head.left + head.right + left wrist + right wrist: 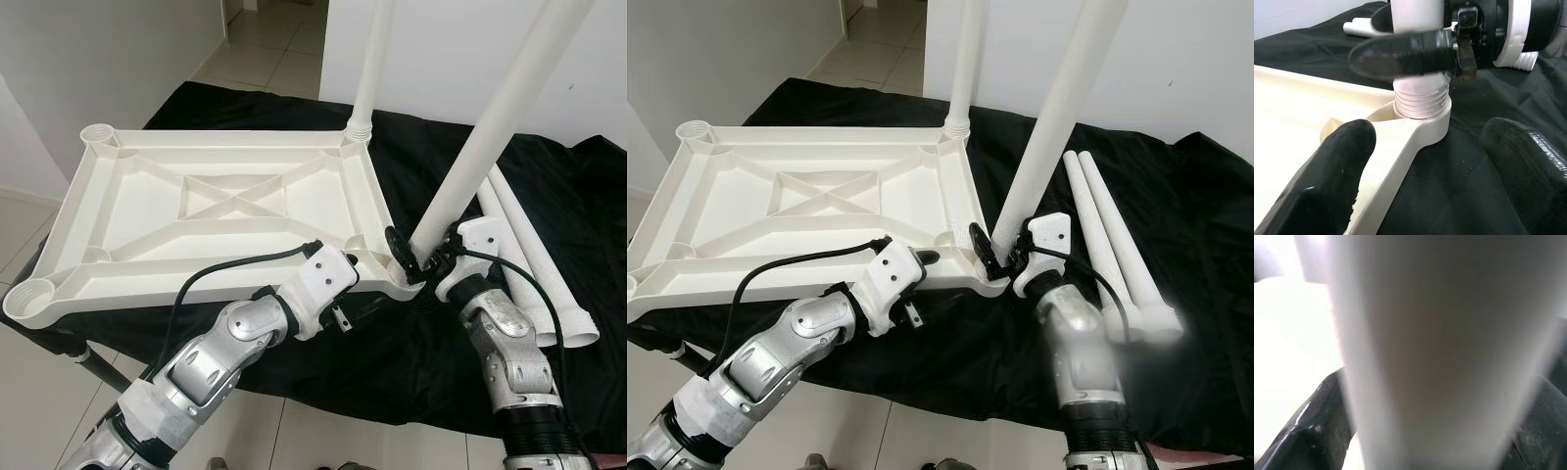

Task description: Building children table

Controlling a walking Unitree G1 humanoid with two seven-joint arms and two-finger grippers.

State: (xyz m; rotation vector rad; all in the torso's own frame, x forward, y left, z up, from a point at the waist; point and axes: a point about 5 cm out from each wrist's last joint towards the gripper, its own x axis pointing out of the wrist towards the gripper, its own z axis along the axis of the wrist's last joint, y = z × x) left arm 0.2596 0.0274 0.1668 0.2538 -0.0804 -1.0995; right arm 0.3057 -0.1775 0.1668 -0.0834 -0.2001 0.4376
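Note:
An upturned white plastic table top (pixel 225 211) lies on a black cloth. One white leg (pixel 370 69) stands in its far right corner. A second leg (pixel 490 127) leans over the near right corner, with my right gripper (pixel 416 257) open around it low down. Its threaded end (pixel 1422 100) sits in the corner socket (pixel 1435 129). My left gripper (pixel 355 290) is open at that corner's near edge, its fingers (pixel 1327 171) spread either side of the rim, touching nothing. In the right wrist view the leg (pixel 1435 352) stands between the black fingers (pixel 1308 431).
Two spare legs (pixel 534 264) lie on the cloth (pixel 588 215) to the right of my right arm. Open sockets sit at the far left corner (pixel 98 134) and near left corner (pixel 29 294). Tiled floor lies to the left and in front, a white wall behind.

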